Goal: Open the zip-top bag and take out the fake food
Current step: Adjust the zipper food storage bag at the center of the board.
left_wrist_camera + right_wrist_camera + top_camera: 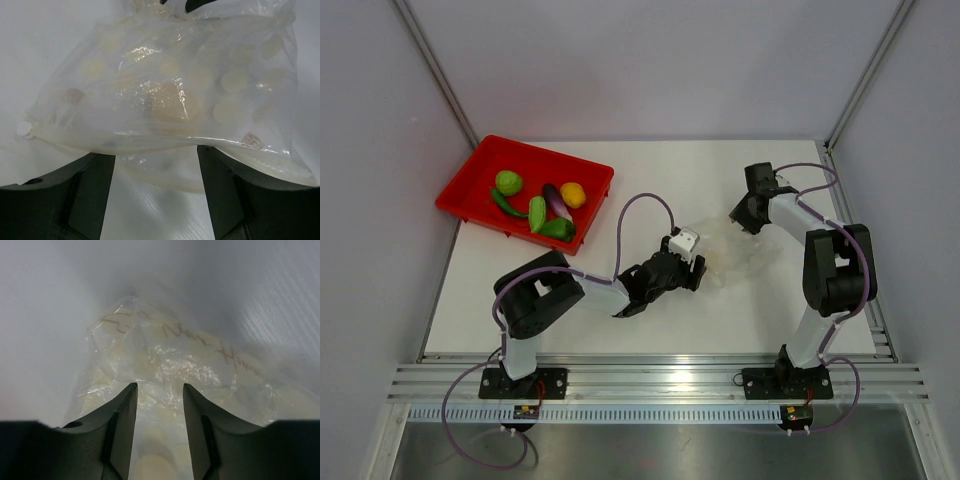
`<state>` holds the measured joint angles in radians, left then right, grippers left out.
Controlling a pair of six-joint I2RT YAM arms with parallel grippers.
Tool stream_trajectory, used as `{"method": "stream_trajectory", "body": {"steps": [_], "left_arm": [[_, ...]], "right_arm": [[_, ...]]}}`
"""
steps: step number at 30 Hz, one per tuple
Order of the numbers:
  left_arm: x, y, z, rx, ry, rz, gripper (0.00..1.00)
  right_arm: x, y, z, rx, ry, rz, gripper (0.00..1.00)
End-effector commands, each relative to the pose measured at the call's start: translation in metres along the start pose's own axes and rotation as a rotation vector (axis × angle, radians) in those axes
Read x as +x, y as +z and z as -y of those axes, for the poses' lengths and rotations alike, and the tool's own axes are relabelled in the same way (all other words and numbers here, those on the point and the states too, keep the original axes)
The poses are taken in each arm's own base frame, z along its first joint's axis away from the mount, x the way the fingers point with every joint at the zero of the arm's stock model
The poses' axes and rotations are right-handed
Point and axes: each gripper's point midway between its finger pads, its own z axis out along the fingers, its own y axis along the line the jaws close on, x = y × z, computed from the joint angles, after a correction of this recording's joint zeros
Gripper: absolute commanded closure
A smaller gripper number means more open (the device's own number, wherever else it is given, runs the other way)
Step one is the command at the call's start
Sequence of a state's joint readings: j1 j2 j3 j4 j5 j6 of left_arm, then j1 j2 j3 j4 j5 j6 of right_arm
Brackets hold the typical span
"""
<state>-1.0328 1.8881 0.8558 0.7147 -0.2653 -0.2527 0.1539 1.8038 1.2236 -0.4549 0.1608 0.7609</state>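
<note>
At table point(650, 180) centre, slightly toward 3 o'clock: zip-top bag point(735, 255), clear and crinkled, lying flat between the two arms. Pale round shapes are visible at the bag; can't tell if anything is inside.

Left end effector point(698, 268) sits at the bag's 8 o'clock. Left wrist view: jaws spread wide, released, with the bag point(170, 90) lying across just past the fingertips and its lower edge sagging into the gap.

Right end effector point(742, 218) sits at the bag's 12 o'clock. Right wrist view: jaws parted, nothing clamped, bag point(170, 355) directly ahead and showing through the gap. Can't tell whether it touches the film.

Fake food point(538, 212) is in the red tray point(525, 160) at the table's 10 o'clock, well apart from the bag: round green piece point(508, 182), yellow piece point(573, 194), long purple piece point(557, 202), and more green pieces.
</note>
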Motion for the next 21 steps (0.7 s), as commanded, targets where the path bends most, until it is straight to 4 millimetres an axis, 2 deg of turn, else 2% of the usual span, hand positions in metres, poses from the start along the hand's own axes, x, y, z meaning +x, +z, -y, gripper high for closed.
{"method": "stream_trajectory", "body": {"steps": [1,4,8,12,21], "left_arm": [[-0.023,0.007,0.001,0.013,0.023,0.127,0.3],[-0.019,0.01,0.0,0.007,0.021,0.122,0.29],[-0.02,0.01,0.0,0.013,0.002,0.129,0.28],[-0.023,0.01,-0.003,-0.002,-0.002,0.141,0.27],[-0.021,0.013,-0.005,-0.014,0.0,0.128,0.27]], "right_arm": [[-0.012,-0.019,-0.012,-0.071,0.008,0.033,0.5],[-0.016,-0.031,-0.012,-0.089,0.014,0.058,0.44],[-0.021,-0.05,-0.014,-0.126,0.022,0.09,0.43],[-0.017,-0.066,-0.022,-0.179,0.009,0.102,0.43],[-0.005,-0.062,-0.034,-0.201,-0.039,0.072,0.44]]}}
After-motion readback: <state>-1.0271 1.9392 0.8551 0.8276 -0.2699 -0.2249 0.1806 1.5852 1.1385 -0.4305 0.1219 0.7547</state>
